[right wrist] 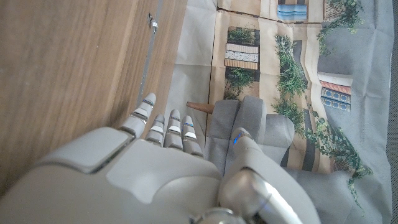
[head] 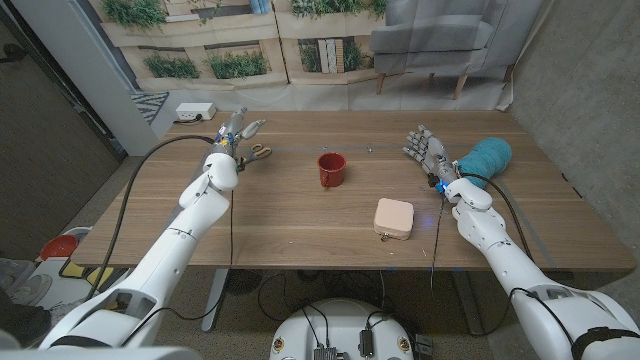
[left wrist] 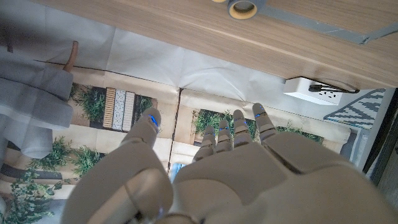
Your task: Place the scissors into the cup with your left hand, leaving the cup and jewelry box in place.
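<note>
One pair of scissors lay on the bench toward its far left part, tan handles pointing toward the middle, blades hidden under the left hand. In the left wrist view the ring handles showed at the edge of the picture, on the wood. Whether the left hand touched the scissors could not be told from the head view; its fingers reached out straight and a little apart in the wrist view, with nothing between them, so the hand read as released.

Well apart from the scissors, near the bench's middle, stood the red cup, upright, mouth open upward, handle toward the near side. Bare wood lay between scissors and cup. Nearer the front edge and to the right of the cup sat the pale pink jewelry box, lid closed, apart from the cup.

At the far left corner, a white power strip sat just beside the bench's back edge, near the left hand. On the right, a teal cloth lay close to the right edge.

The left arm came up from the lower left corner, a black cable looping along it. The right hand was held over the right part of the bench, beside the cloth, fingers extended and slightly spread, grasping nothing. Open wood separated it from the cup and the jewelry box.
</note>
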